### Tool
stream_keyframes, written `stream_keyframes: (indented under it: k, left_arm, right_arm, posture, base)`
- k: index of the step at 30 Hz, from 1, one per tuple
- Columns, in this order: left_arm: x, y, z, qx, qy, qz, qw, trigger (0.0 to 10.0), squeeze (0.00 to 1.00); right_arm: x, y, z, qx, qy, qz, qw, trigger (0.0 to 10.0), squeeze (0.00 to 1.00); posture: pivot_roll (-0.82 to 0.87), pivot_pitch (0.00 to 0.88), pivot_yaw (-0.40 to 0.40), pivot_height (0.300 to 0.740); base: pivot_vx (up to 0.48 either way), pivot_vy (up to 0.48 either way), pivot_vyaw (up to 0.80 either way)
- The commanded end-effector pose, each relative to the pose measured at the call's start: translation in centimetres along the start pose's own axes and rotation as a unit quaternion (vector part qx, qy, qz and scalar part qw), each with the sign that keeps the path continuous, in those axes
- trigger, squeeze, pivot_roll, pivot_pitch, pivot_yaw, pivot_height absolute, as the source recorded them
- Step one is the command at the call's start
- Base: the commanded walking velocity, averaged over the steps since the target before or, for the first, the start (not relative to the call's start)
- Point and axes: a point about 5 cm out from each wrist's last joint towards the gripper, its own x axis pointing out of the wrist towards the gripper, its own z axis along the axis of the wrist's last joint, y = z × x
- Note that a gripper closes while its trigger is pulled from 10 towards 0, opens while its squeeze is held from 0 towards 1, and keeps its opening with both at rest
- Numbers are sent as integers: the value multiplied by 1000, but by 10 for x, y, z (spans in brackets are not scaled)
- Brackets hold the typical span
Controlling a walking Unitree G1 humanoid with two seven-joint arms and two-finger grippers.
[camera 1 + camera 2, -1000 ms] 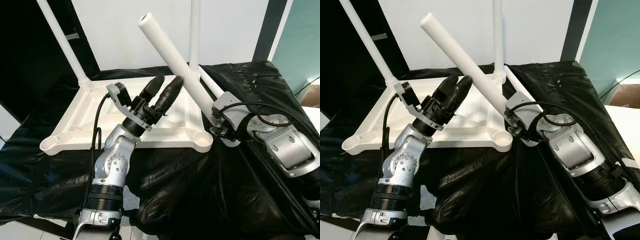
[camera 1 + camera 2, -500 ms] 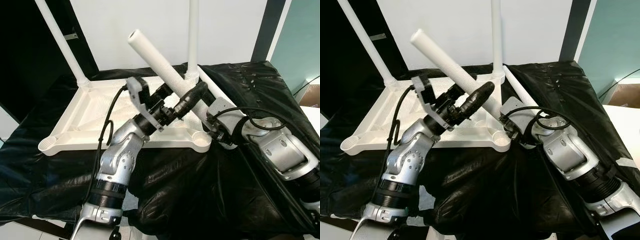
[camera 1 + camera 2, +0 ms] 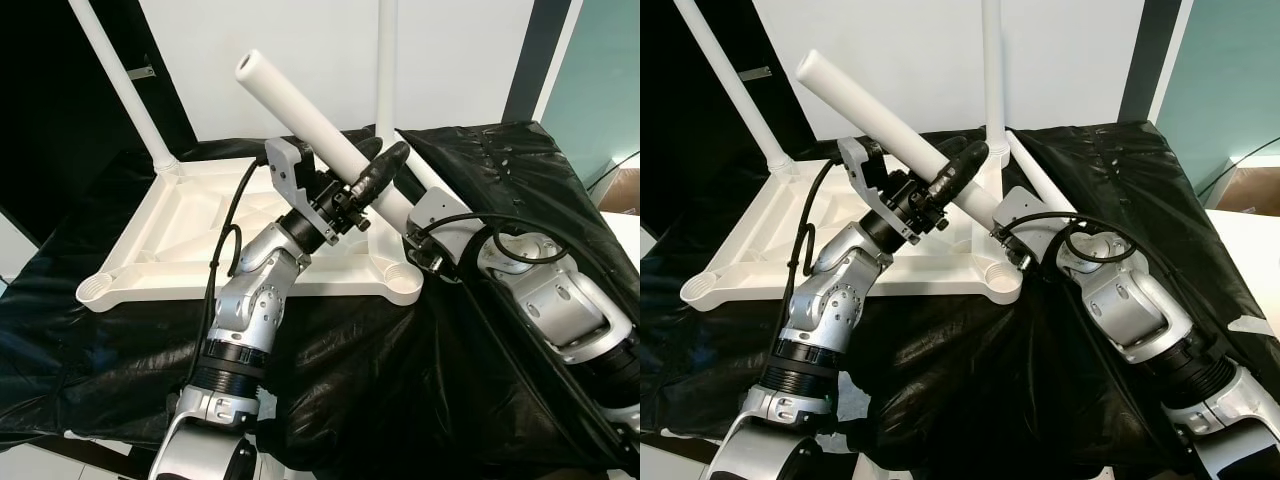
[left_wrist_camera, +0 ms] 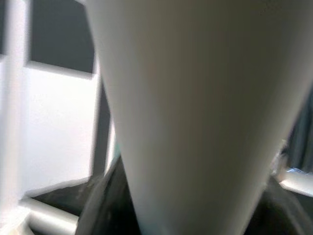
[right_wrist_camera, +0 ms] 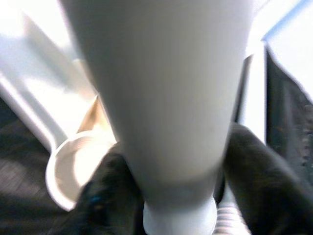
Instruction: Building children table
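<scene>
My two grippers hold one loose white table leg (image 3: 320,125) slantwise above the upturned children's tabletop (image 3: 190,235), which lies underside-up on a surface draped in black plastic sheeting (image 3: 480,330). My right gripper (image 5: 166,196) is clamped around the leg's lower, threaded end, its black fingers (image 5: 257,181) pressed against either side of the tube, just beside the near right corner socket (image 3: 405,283) of the tabletop. The leg rises from there up and toward my left, its free end high over the tabletop's middle against the white wall (image 3: 460,60).

My left gripper (image 3: 375,172) reaches in across the tabletop and meets the leg about midway along it; one black finger (image 3: 958,167) lies along the near side of the tube. From my left wrist the leg looms as a broad pale blur, and I cannot tell whether these fingers are closed on it or only set against it.

Two other legs already stand in the tabletop's far corners: the far left leg (image 3: 120,85) leans up and to the left, and the far right leg (image 3: 386,70) stands upright. The near left corner socket (image 3: 97,290) is open. Another white tube (image 3: 1032,178) lies on the black sheeting behind my right wrist.
</scene>
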Motion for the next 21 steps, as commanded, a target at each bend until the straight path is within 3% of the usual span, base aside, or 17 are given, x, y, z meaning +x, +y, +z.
stream_keyframes:
  k: [1, 5, 6, 7, 14, 21]
  left_arm:
    - [2, 4, 2, 7, 3, 21, 1000, 0, 0]
    - [4, 5, 2, 11, 4, 29, 1000, 0, 0]
    - [4, 6, 2, 14, 6, 33, 999, 0, 0]
    - [4, 8, 1, 24, 12, 42, 999, 0, 0]
    - [5, 11, 0, 32, 16, 50, 998, 0, 0]
    - [11, 5, 4, 19, 6, 34, 999, 0, 0]
  right_arm:
    - [-1, -4, 3, 10, -12, -23, 1000, 10000, 1000]
    - [-4, -7, 13, 8, -42, -54, 998, 10000, 1000]
    - [-5, -7, 16, -3, -52, -66, 996, 10000, 878]
    - [-8, -4, 21, -38, -67, -84, 994, 10000, 0]
    - [-14, 13, 16, -40, -63, -77, 994, 10000, 0]
    - [-5, 25, 11, -61, -66, -81, 993, 10000, 0]
  posture:
    - [-126, 0, 118, 740]
    - [-126, 0, 118, 740]
    - [-126, 0, 118, 740]
    - [-126, 0, 118, 740]
    - [-136, 0, 124, 740]
    - [-145, 0, 133, 740]
  base:
    - [0, 0, 0]
    - [0, 0, 0]
    - [0, 0, 0]
    - [0, 0, 0]
    - [0, 0, 0]
    - [0, 0, 0]
